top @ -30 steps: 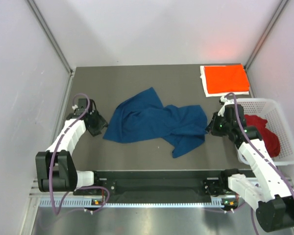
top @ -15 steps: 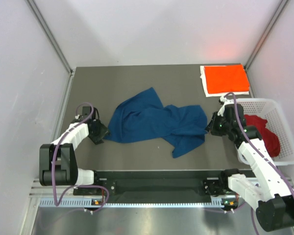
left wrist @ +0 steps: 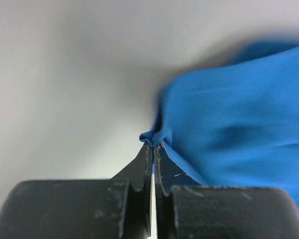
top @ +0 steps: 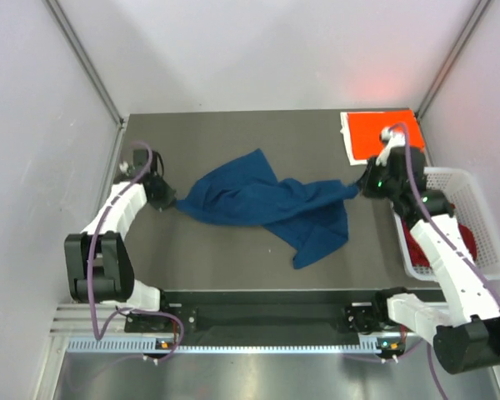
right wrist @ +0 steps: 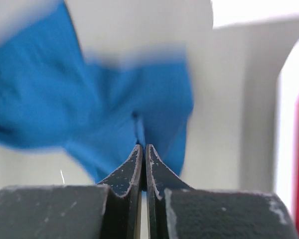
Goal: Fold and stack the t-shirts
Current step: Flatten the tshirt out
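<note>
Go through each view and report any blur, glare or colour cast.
Top external: the moving right arm and gripper are blurred; evenly lit, but a reddish glow sits on the back wall above the orange-red t-shirt. Left wrist: the left gripper is crisp, the blue t-shirt beyond it soft. Right wrist: the right gripper is sharp, the same t-shirt smeared, the upper right corner washed out white.

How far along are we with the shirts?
Done: the orange-red shirt lies folded at the table's far right corner. In hand: the blue shirt, crumpled, pinched at opposite ends by the left gripper and right gripper. Left: folding and stacking it, then the dark red shirt in the white basket.
</note>
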`<state>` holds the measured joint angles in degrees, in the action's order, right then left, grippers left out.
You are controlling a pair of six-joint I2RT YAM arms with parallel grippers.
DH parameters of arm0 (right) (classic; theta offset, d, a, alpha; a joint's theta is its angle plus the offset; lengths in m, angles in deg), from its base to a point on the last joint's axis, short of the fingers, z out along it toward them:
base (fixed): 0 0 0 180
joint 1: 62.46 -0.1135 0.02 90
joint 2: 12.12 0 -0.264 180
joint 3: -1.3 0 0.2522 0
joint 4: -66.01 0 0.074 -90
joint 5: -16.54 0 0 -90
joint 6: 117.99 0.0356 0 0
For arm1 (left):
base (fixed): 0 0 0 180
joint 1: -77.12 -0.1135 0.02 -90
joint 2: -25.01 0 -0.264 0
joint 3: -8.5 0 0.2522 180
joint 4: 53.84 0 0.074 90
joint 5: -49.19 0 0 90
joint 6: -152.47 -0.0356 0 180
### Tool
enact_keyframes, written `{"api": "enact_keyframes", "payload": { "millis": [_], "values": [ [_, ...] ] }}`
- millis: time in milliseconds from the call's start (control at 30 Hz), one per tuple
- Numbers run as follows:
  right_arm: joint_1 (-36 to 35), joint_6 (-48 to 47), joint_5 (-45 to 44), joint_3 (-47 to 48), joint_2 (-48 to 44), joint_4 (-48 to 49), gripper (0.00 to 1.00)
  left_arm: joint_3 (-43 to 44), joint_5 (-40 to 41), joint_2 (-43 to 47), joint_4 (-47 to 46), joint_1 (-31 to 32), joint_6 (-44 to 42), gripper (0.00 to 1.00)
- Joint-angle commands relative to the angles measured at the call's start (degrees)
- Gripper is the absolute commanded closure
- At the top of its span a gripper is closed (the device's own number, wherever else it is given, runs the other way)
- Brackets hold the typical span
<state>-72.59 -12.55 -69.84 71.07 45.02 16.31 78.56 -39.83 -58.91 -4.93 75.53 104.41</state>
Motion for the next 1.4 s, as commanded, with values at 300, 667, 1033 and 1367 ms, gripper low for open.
{"api": "enact_keyframes", "payload": {
  "millis": [300,667,1033,1367],
  "values": [
    [-0.6,-17.5,9.4,17.4,-8.7,11.2,1.00,37.3,13.4,17.6,13.7,-1.1,-4.2,1.00],
    [-0.5,-18.3,-5.9,10.5,3.1,1.8,1.00,8.6,4.6,14.9,2.7,-3.2,-3.1,1.00],
    [-0.6,-17.9,-1.4,17.1,-1.9,24.0,1.00,30.1,2.3,12.0,3.7,-5.1,-3.8,1.00],
    [-0.6,-12.6,10.4,19.6,-17.0,35.2,1.00,47.8,0.6,22.9,12.3,-5.0,-1.9,1.00]
  ]
}}
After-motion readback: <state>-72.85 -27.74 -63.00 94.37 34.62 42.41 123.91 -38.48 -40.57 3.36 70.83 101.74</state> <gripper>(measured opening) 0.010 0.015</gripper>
